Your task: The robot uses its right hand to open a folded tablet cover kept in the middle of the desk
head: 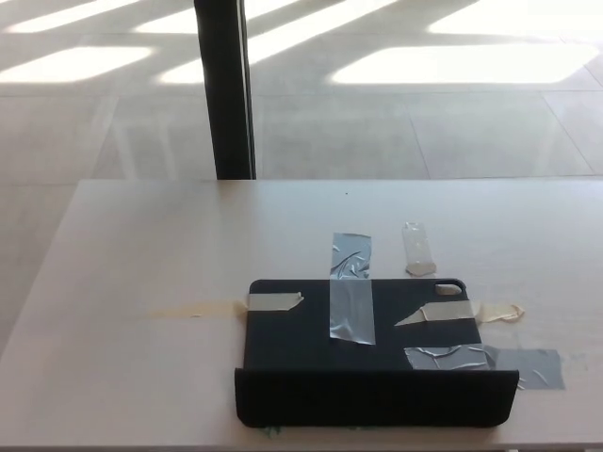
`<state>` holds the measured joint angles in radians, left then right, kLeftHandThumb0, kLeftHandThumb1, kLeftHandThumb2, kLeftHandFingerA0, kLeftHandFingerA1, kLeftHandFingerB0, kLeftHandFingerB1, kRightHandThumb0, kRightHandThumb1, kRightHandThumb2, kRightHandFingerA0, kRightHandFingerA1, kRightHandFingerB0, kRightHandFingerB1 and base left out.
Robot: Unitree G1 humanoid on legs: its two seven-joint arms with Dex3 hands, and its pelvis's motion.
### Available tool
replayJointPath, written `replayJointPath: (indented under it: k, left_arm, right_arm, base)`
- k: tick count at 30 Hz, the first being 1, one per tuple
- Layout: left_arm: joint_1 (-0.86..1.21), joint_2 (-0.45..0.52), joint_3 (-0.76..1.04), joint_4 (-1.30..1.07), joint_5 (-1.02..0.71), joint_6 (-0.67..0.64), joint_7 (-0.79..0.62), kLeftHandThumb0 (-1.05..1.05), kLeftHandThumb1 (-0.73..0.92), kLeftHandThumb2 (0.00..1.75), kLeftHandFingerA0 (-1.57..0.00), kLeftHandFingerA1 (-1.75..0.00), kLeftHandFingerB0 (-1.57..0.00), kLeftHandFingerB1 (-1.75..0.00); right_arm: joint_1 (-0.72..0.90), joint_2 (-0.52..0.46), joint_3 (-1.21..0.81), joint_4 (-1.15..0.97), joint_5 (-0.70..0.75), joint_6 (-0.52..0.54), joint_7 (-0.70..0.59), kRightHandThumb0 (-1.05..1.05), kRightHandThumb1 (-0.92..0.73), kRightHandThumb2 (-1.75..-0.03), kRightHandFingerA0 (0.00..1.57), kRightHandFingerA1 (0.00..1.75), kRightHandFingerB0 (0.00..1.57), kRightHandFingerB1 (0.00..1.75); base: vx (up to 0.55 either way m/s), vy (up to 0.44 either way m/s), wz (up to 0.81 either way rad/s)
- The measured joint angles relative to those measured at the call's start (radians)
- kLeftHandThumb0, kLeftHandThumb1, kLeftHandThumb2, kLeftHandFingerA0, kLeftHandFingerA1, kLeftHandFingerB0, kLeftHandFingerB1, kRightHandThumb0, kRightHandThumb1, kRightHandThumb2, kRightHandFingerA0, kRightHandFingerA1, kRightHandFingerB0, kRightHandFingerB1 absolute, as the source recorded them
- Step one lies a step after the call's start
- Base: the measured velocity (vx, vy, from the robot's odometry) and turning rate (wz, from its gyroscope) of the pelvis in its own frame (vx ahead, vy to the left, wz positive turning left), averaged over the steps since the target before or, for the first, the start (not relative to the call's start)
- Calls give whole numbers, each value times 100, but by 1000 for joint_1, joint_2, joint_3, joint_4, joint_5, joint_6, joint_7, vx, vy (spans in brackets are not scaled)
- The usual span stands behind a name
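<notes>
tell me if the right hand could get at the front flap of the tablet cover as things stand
Probably yes. Neither hand is in view, so reach itself can't be judged, but the tablet cover sits near the desk's front edge with its raised front flap unobstructed; the tape strips lie further back.

- We see no part of the robot's body in the head view.
- The left robot hand and its arm are out of view.
- The right robot hand and its arm are out of view too.
</notes>
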<state>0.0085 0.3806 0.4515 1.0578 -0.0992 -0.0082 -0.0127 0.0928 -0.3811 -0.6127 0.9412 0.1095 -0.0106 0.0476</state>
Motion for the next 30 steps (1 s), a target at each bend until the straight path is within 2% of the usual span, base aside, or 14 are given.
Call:
replayJointPath:
  k: [1,3,7,10,12,13,14,15,16,18,21,24,26,30]
  left_arm:
    - [-7,5,20,7,-7,0,0,-49,33,83,-83,-86,-62,-75]
    - [-23,15,66,24,-25,0,0,-51,33,84,-87,-88,-69,-79]
    - [-45,23,135,51,-54,0,0,-49,33,83,-88,-89,-68,-78]
    - [-62,25,187,74,-78,1,1,-46,49,58,-93,-85,-70,-75]
    - [-71,30,213,89,-91,1,3,-51,33,84,-87,-89,-68,-79]
    - [-74,33,225,93,-98,1,3,-52,33,84,-87,-88,-64,-77]
    - [-78,37,235,97,-104,1,4,-52,33,84,-87,-88,-64,-77]
    - [-81,39,242,99,-109,1,4,-52,33,84,-88,-89,-68,-79]
    - [-82,40,248,101,-114,1,5,-52,34,84,-88,-89,-71,-80]
    - [-84,43,260,105,-120,1,6,-53,33,83,-86,-87,-62,-75]
    - [-85,43,268,110,-122,1,6,-53,34,83,-86,-87,-67,-78]
    - [-87,43,273,118,-124,1,7,-54,34,83,-86,-87,-68,-78]
    - [-89,43,274,122,-125,1,7,-53,33,83,-86,-87,-66,-77]
    - [-92,43,277,126,-127,1,7,-52,33,84,-87,-88,-69,-79]
  right_arm:
    - [-5,-4,-28,1,12,-1,-1,-46,-34,-81,92,77,88,75]
    - [-15,-13,-92,1,38,-1,-2,-42,-43,-53,96,64,92,62]
    - [-40,-26,-194,0,86,-4,-2,-45,-44,-55,94,58,93,55]
    - [-66,-30,-269,-26,126,-3,-3,-61,-32,-76,92,63,87,63]
    - [-82,-31,-305,-75,148,-3,-6,-55,-41,-54,86,53,69,44]
    - [-91,-31,-313,-109,155,-3,-8,-63,-43,-54,103,101,59,43]
    - [-100,-31,-317,-152,161,-4,-9,-63,-43,-54,103,101,59,43]
    - [-107,-31,-318,-186,166,-4,-9,-67,-35,-74,121,137,49,50]
    - [-112,-31,-317,-215,169,-4,-9,-60,-44,-55,63,64,54,38]
    - [-126,-31,-306,-289,172,-4,-9,-61,-46,-55,39,47,38,35]
    - [-135,-31,-275,-372,167,-6,-6,-74,-46,-56,25,36,22,34]
    - [-137,-31,-213,-482,148,-7,-2,-28,-18,-80,9,52,5,49]
    - [-139,-32,-165,-549,131,-6,3,-58,-34,-61,22,43,17,33]
    - [-151,-43,-61,-664,99,-2,15,-29,-16,-81,10,54,9,51]
  base:
    - [0,0,0]
    - [0,0,0]
    - [0,0,0]
    - [0,0,0]
    - [0,0,0]
    - [0,0,0]
    - [0,0,0]
    - [0,0,0]
    - [0,0,0]
    - [0,0,0]
    - [0,0,0]
    - [0,0,0]
    - [0,0,0]
    - [0,0,0]
